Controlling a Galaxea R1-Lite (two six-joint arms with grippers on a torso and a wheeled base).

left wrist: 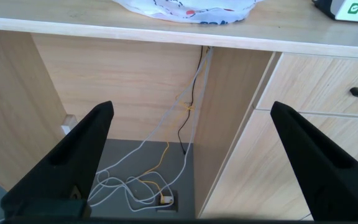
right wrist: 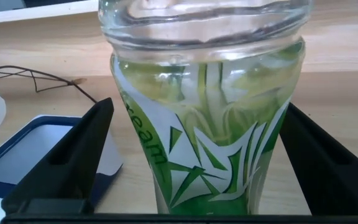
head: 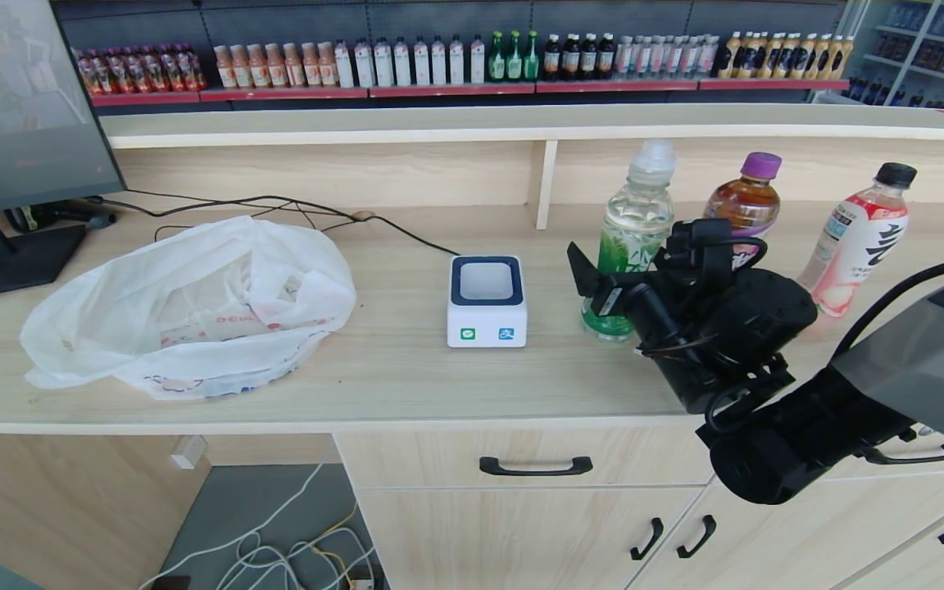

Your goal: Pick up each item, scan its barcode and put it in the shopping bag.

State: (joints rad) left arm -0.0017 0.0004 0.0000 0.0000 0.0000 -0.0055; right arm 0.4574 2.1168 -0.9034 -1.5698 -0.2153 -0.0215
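A clear bottle with a green label [head: 632, 238] stands on the wooden counter [head: 406, 369], right of the white scanner [head: 486, 301]. My right gripper [head: 613, 288] is open, one finger on each side of that bottle's [right wrist: 204, 155] lower half with small gaps. Behind it stand an amber bottle with a purple cap [head: 746, 201] and a pink-and-white bottle with a black cap [head: 857, 238]. The white shopping bag [head: 193, 311] lies open at the counter's left. My left gripper [left wrist: 191, 106] hangs open below the counter's front edge with nothing between its fingers.
A monitor on a stand [head: 21, 106] occupies the far left, with black cables [head: 275, 205] running behind the bag. A raised shelf backs the counter. Drawers with black handles [head: 535, 467] sit below; loose cables [left wrist: 148, 180] lie on the floor in the open bay.
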